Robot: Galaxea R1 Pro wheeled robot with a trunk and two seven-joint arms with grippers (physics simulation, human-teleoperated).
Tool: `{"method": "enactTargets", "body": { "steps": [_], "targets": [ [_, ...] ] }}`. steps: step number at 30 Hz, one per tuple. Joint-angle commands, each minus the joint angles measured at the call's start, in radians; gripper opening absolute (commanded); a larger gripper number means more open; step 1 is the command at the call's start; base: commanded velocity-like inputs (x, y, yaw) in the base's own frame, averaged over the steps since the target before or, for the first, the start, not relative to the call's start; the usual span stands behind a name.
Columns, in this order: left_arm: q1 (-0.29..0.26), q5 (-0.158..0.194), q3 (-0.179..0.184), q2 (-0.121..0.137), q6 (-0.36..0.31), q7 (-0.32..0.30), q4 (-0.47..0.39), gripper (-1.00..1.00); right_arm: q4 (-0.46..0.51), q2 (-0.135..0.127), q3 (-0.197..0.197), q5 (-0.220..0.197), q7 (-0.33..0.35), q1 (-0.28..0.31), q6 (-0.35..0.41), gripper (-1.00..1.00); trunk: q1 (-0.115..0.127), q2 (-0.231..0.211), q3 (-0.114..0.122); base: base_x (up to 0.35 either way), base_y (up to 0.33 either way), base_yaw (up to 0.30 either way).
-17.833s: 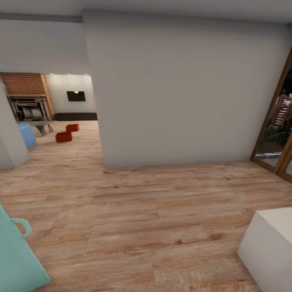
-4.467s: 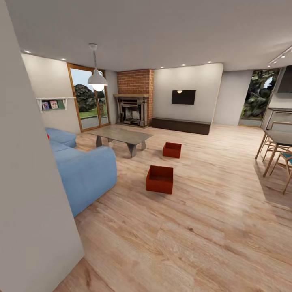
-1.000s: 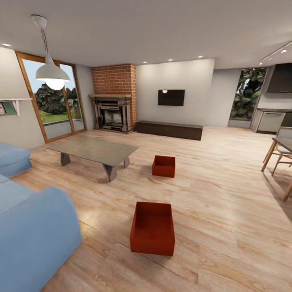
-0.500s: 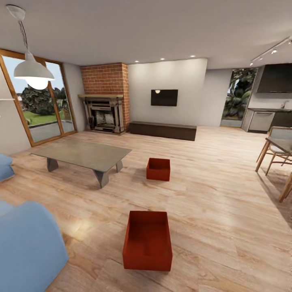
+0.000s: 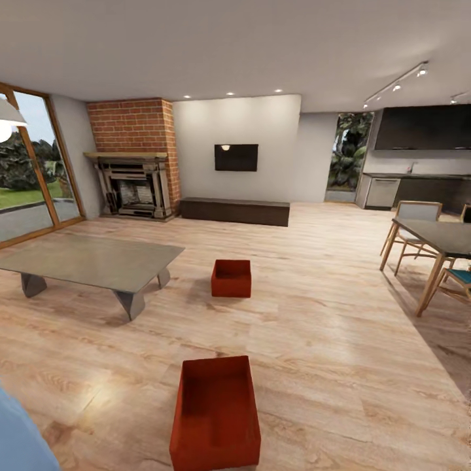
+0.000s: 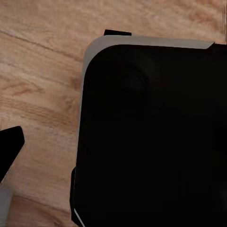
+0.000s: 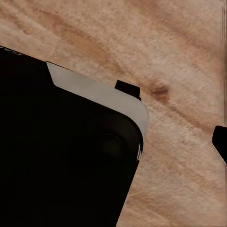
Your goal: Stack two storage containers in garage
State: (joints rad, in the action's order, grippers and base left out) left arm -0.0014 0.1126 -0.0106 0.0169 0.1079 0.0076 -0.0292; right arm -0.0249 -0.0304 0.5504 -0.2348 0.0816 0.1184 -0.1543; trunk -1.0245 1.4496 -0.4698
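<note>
Two red-orange lidless storage containers stand on the light wood-plank flooring of the living room. The nearer storage container (image 5: 216, 412) is close in front of me, low in the head view and slightly left of centre. The farther storage container (image 5: 231, 278) sits beyond it, just right of the low grey table (image 5: 91, 261). In the left wrist view one dark fingertip (image 6: 10, 145) shows at the picture's edge, over wood planks. The right wrist view likewise has one dark fingertip (image 7: 220, 140) at its edge. Both sit wide of centre, with nothing held.
A brick fireplace (image 5: 134, 163) and a long dark-brown cabinet (image 5: 235, 211) line the far wall. A dining table with chairs (image 5: 435, 248) stands at the right. A blue sofa corner (image 5: 16, 432) is at the lower left. My black base (image 6: 151, 137) is below both wrists.
The camera has advanced and swung to the right. The nearer container now sits lower and larger in the picture, and the sofa has nearly left the view. The containers themselves have not moved.
</note>
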Motion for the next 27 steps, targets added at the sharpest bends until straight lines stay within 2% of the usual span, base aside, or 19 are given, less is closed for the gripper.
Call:
{"method": "enactTargets", "body": {
  "steps": [1, 11, 15, 23, 27],
  "targets": [
    [0.0, 0.008, 0.0, 0.0, 0.003, 0.0, 0.0, 1.0, -0.003, 0.0, 0.006, -0.011, 0.006, 0.001, -0.005, 1.0, -0.001, 0.0, -0.001, 0.323, 0.0, -0.26],
    [0.0, 0.007, 0.0, 0.0, 0.003, 0.0, 0.0, 1.0, -0.003, 0.0, 0.006, -0.011, 0.006, 0.001, -0.005, 1.0, -0.001, 0.0, -0.001, 0.323, 0.0, -0.208],
    [0.0, 0.006, 0.0, 0.0, 0.005, 0.0, 0.0, 1.0, -0.003, 0.001, 0.006, -0.011, 0.006, 0.001, -0.005, 1.0, -0.001, 0.0, -0.001, 0.216, 0.0, -0.017],
    [0.0, 0.006, -0.001, 0.001, 0.006, 0.002, 0.0, 1.0, -0.003, 0.003, 0.006, -0.011, 0.006, 0.001, -0.001, 1.0, -0.001, 0.0, -0.001, 0.023, 0.0, 0.001],
    [0.0, 0.006, -0.002, 0.001, 0.006, 0.002, 0.0, 1.0, -0.003, 0.0, 0.006, -0.01, 0.006, 0.001, -0.002, 1.0, -0.001, 0.0, -0.001, 0.0, 0.0, 0.216]
  ]
}}
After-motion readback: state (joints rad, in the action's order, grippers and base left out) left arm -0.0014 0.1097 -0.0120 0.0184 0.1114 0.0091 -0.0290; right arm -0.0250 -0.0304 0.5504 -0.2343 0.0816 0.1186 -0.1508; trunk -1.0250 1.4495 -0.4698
